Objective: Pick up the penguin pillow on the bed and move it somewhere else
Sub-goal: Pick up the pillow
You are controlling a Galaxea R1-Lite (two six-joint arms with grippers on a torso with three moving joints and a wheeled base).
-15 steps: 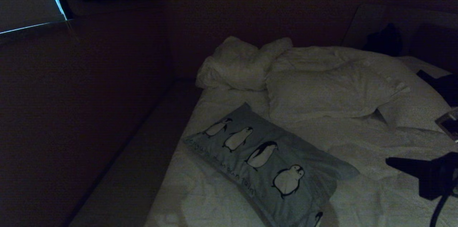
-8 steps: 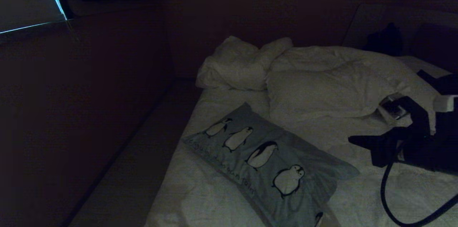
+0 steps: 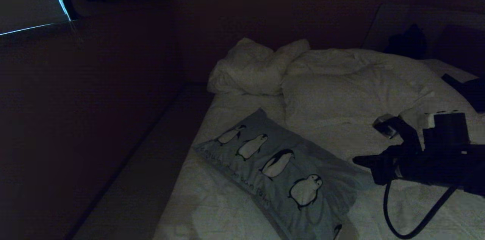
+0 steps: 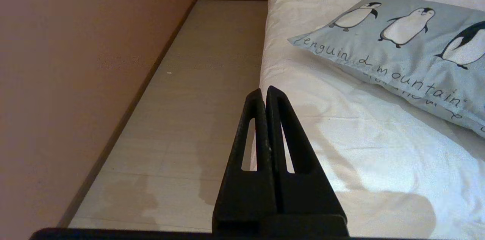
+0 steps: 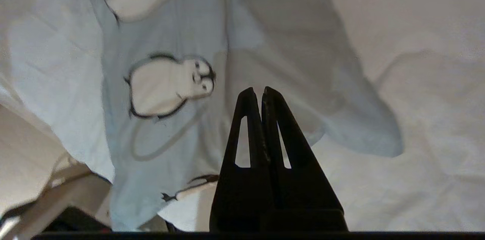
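Dim bedroom, white bed [image 3: 235, 209] beside a bare floor strip [image 4: 197, 92]. I see my right gripper [image 5: 257, 91] pressed together, empty, poised above the penguin pillow [image 5: 170, 35] near its corner. That pillow lies flat by the bed's left edge. My left gripper [image 4: 263, 91], also pinched together, hangs over that edge.

The right arm [image 3: 435, 160] is seen reaching in from the right side of the head view, roughly level, with a black cable looped beneath it. The right gripper [image 3: 358, 161] is pointed leftward, its two black fingers [image 5: 248, 126] pressed together with nothing held between them. The left gripper [image 4: 264, 92] is shown only in its own wrist view, its fingers likewise pressed together and nothing gripped.
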